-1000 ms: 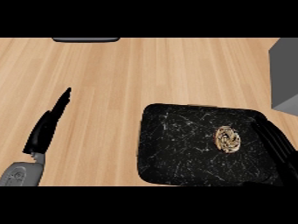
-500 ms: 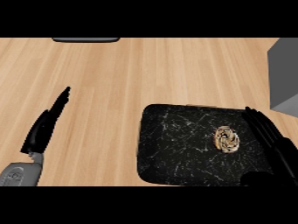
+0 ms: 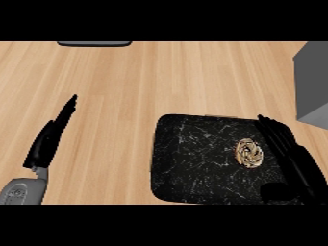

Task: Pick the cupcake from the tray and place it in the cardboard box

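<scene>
A pale wooden counter (image 3: 159,77) fills my view, its grain running away from me, with a dark flat object (image 3: 94,43) just cut off at the far edge.

Starting at the fingers (image 3: 283,137) of my right hand (image 3: 305,168): they are straight and held together, pointing away from me along the right-hand side of the square black marble-patterned tray (image 3: 195,163), with the thumb (image 3: 273,191) low down near the tray's near edge. Nothing is held. Just beside those fingers, to their left, sits the small round cupcake with swirled gold-brown topping (image 3: 249,153), resting on the right part of the tray. I cannot tell whether the fingers touch it yet.

That gap is what my next move turns on, as I judge it: the cupcake lies to the inner side of the open hand, not yet between fingers and thumb, so the hand must first shift left before closing. It is round, so no axis matters.

The grey cardboard box (image 3: 322,84) stands beyond the tray to the right, on the same side.

My left hand (image 3: 49,139) rests open on the counter, well apart from the tray.
</scene>
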Motion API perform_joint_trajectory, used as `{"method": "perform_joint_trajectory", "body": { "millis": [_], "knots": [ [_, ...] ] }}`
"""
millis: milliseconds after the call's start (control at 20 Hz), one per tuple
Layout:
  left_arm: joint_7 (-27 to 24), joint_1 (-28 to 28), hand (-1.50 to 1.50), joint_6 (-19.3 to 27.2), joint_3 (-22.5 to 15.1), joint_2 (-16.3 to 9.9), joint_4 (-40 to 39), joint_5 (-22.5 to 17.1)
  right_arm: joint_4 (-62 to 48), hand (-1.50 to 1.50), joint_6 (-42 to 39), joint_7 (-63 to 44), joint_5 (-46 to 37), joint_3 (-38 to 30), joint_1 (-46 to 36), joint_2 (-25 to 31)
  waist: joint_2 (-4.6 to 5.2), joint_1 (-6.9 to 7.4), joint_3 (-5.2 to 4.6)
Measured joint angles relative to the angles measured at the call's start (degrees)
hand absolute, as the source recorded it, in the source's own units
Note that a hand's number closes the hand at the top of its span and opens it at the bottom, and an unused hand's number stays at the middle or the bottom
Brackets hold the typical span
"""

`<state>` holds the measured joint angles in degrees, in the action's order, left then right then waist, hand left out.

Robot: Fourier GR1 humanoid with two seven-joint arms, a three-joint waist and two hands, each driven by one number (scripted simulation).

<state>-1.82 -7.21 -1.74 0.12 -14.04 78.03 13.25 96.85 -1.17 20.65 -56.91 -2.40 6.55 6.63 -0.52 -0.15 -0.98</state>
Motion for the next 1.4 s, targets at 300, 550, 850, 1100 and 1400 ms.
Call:
{"method": "perform_joint_trajectory", "body": {
  "millis": [300,550,850,1100,1400],
  "knots": [
    [-0.4,-1.0,0.00,-0.2,0.6,0.6,-1.7,0.4,-3.0,1.50,-0.1,-0.4,-1.3,0.7,-2.4,-0.5,-0.02,-0.12,-0.14],
    [-0.7,-0.8,0.00,-0.6,1.0,0.3,-1.7,0.6,-2.9,1.50,5.8,1.4,-4.6,1.4,-2.1,-0.9,-0.16,-0.23,-0.27],
    [-0.1,-0.3,0.00,-0.8,0.8,0.8,-0.5,0.8,-4.9,1.50,13.4,3.9,-6.0,0.1,-3.4,-2.3,-0.23,-0.25,-0.34],
    [-0.5,-1.3,0.00,-0.8,1.2,1.0,-2.0,1.1,-2.7,1.50,16.0,3.3,-6.8,-0.4,-3.1,-3.4,-0.10,-0.41,-0.08],
    [-0.8,-1.8,0.00,-1.1,-0.3,1.6,-1.8,2.0,-10.0,1.50,1.1,-13.9,-18.4,-1.8,-15.3,-1.2,0.72,2.13,0.05]
  ]
}}
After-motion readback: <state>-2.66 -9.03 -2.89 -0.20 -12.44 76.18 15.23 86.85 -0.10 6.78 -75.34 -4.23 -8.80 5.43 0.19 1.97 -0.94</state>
